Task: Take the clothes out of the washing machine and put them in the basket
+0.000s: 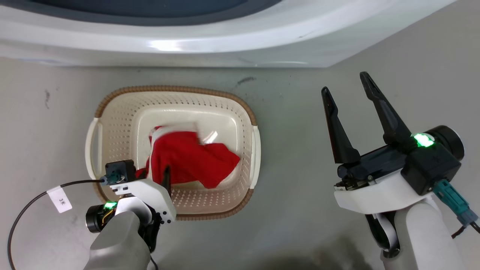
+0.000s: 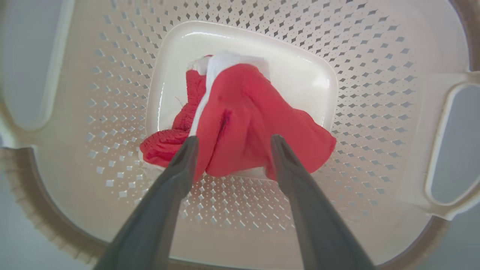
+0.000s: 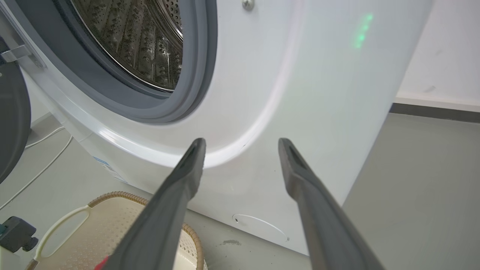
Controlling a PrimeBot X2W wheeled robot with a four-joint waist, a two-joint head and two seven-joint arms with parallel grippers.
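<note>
Clothes (image 2: 243, 123): a red heap with a white band is being found lying on the floor of the basket (image 1: 176, 90), bunched toward its middle. One knitted-looking fold is being pushed out at the side nearest the left gripper.

Handling, as judged: the fabric is being taken for soft, limp and light. It is likely to drape and trail when lifted, and nothing about it is being thought fragile or slippery. A raised ridge of the red fold, or the thicker white band, is being favoured as the place to pinch. A flat spread patch is being thought less suitable.

Left gripper (image 2: 234, 139): it is being held above the heap, fingers spread less wide than the heap. It is released, with nothing pinched. Whether the tips are brushing the cloth cannot be told.

Right gripper (image 1: 344, 82): it is being held over the grey floor (image 1: 300, 112), well apart from the basket, jaws parted and empty.

Washing machine (image 3: 300, 93): it is being seen just beyond the basket. Bare steel is being shown by the visible part of the drum (image 3: 150, 37).

Writing: a white tag (image 1: 60, 200) on the left arm's cable is being read as "3米". A small sticker low on the washer front is being found too small to read.
</note>
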